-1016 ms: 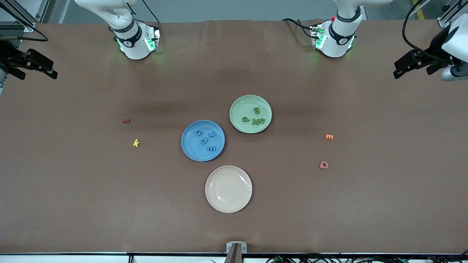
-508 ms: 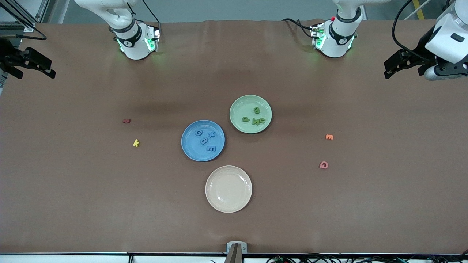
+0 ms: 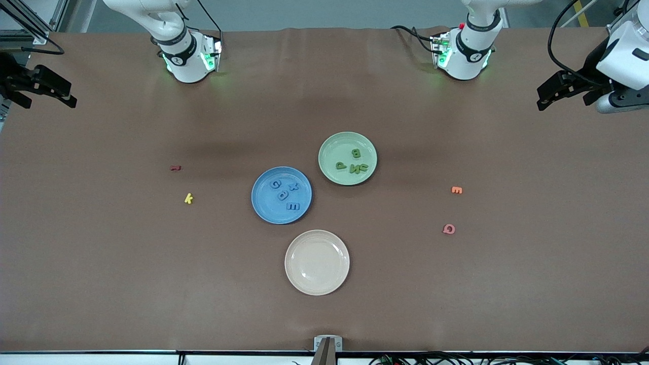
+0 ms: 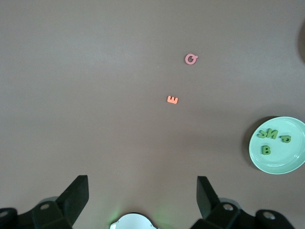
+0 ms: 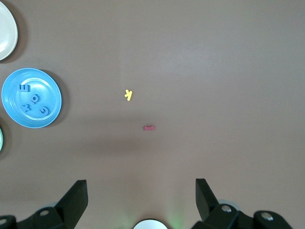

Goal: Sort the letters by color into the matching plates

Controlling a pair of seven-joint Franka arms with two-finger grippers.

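Round matte blue plate (image 3: 281,195) sat mid-table w/ four small blue foam letters (image 3: 285,194) lying in it; round pale green plate (image 3: 347,157) was just beside it, farther from the front camera & toward the left arm's end, w/ four small green foam letters (image 3: 355,162) in it. Round cream plate (image 3: 317,262) sat nearest the front camera. Loose on the brown table cover: yellow foam k (image 3: 188,198) & dark red foam letter (image 3: 175,167) toward the right arm's end; orange foam E (image 3: 456,190) & pink foam Q (image 3: 448,228) toward the left arm's end. Left gripper (image 3: 568,91) hung up high over its end of the table, fingers (image 4: 76,198) spread wide apart, nothing btwn them. Right gripper (image 3: 35,88) hung over its own end, fingers (image 5: 76,200) likewise wide apart, holding nothing. Both arms waited.
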